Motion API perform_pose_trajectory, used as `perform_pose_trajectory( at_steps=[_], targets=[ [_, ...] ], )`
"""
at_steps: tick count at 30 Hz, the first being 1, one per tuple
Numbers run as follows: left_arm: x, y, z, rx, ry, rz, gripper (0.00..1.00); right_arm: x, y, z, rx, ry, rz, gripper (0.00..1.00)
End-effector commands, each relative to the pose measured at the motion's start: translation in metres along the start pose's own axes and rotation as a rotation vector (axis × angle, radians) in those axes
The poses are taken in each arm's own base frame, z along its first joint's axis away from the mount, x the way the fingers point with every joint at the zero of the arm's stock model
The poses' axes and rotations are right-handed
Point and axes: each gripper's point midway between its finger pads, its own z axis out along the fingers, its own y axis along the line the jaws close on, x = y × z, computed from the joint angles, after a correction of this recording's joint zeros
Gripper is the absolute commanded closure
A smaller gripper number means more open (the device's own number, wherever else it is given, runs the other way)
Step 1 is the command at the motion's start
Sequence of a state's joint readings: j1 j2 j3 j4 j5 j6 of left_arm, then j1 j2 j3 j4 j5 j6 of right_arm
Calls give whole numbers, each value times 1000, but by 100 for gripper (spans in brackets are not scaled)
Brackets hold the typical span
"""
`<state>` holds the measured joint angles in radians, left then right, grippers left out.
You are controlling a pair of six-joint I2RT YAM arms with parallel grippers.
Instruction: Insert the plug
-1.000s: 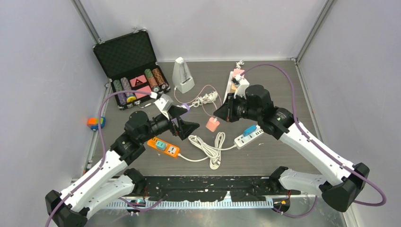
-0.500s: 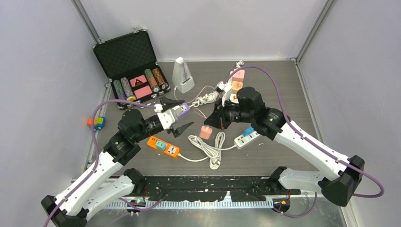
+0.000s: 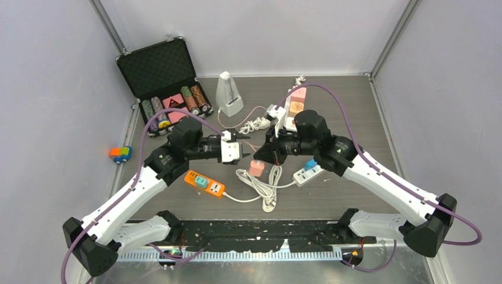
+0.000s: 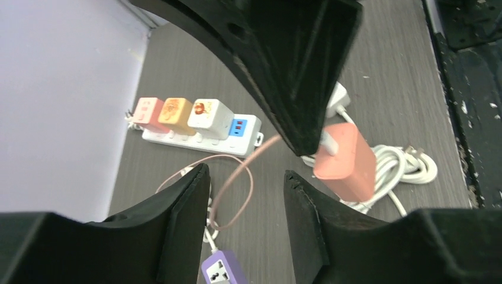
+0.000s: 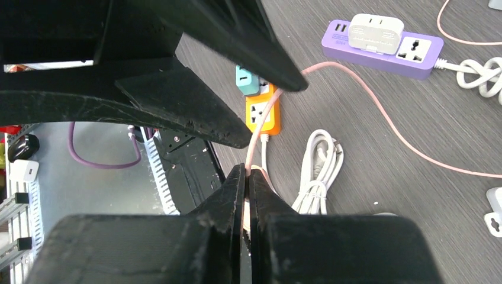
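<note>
Four strips lie on the desk point(image 3: 319, 198): an orange strip point(image 3: 204, 183), a purple strip point(image 5: 382, 44), a blue-topped white strip point(image 3: 312, 171), and a white strip point(image 4: 237, 139) carrying three adapters point(image 4: 177, 112). There is one pink plug point(image 4: 346, 163) on one pink cable point(image 5: 367, 100).

The right gripper point(image 5: 245, 168) is pinched tight on the cable, right at the plug. The left gripper point(image 4: 245, 177) stands about half open. The cable runs through the gap between its fingers; whether it touches them I cannot tell.

The plug is a rounded salmon-pink block with a white end. It sits at the right gripper's tips, just beside a white cord coil point(image 3: 266, 186), between the orange strip and the blue-topped one.
</note>
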<state>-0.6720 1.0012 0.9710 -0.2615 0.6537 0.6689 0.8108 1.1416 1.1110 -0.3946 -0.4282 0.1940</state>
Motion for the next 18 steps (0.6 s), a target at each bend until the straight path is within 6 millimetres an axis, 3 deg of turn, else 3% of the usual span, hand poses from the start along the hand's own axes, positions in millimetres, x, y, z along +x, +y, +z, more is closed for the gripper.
perform_pose_trajectory(
  at_steps=[1, 6, 8, 9, 14, 16, 18],
  targets=[
    [-6, -12, -3, 83, -15, 47, 54, -29, 14, -9, -32, -73, -68, 95],
    [1, -1, 8, 50, -3, 11, 75, -27, 14, -6, -41, -62, -66, 95],
    [1, 13, 11, -8, 6, -5, 97, -26, 15, -5, -46, -59, -65, 94],
    [2, 19, 11, -38, 11, -8, 100, -26, 16, -5, -48, -57, -65, 94],
    [-2, 33, 6, -132, -2, 32, 100, -25, 14, -2, -41, -42, -51, 94],
    [0, 38, 1, -179, 6, 52, 100, -24, 11, 0, -25, -35, -44, 87],
    [0, 43, -6, -224, 15, 73, 100, -23, 6, 2, 3, -29, -42, 71]
  ],
)
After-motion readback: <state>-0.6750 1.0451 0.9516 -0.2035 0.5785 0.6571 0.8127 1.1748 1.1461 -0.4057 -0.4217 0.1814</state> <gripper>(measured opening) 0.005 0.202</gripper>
